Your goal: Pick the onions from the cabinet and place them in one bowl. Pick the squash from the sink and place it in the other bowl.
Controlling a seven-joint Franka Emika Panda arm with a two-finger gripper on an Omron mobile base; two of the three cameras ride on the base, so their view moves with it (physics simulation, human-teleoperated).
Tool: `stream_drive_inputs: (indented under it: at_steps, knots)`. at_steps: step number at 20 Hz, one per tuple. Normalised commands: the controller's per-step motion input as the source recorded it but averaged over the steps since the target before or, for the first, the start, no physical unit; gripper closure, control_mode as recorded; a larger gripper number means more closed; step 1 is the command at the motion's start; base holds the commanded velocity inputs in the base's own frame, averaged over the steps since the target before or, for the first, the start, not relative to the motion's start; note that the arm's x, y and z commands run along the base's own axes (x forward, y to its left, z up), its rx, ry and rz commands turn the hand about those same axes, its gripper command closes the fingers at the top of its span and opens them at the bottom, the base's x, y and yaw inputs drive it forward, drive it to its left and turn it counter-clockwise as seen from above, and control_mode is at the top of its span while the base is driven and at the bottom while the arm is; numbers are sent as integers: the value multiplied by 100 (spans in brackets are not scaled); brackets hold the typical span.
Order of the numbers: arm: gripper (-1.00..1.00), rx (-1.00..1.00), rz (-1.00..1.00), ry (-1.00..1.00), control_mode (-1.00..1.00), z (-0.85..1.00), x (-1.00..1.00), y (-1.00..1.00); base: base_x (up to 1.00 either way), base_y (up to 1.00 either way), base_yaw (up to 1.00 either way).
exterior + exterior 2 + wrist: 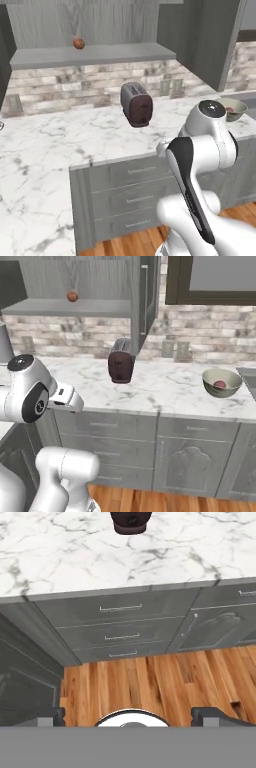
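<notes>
Wood floor (150, 682) lies below open, empty jaws; grey drawers (120, 619) front the marble counter (165, 386) bearing 1 toaster (121, 367).

glossy white rounded arm (210, 145) with dark joint caps and black strip.

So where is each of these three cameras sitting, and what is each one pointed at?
Left base view: behind the arm's left, looking forward over the counter at the toaster, the cabinet and its orange-brown onion; the arm rises lower right.
Right base view: behind its right, facing the same counter; arm lower left; the bowl holds a reddish onion.
Hand view: on the hand, looking down at drawers and wood floor; open gripper at bottom.
Shared: all three show the toaster.
</notes>
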Motion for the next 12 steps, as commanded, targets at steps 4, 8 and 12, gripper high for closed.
stream_drive_inputs:
  at_steps: [4, 8, 12]
  knots:
    - [-100, 0, 0, 0, 100, 0, 0, 0, 33, 42, -12]
    - [-100, 0, 0, 0, 100, 0, 0, 0, 44, 38, -2]
    - [-100, 0, 0, 0, 100, 0, 0, 0, 42, 29, 2]
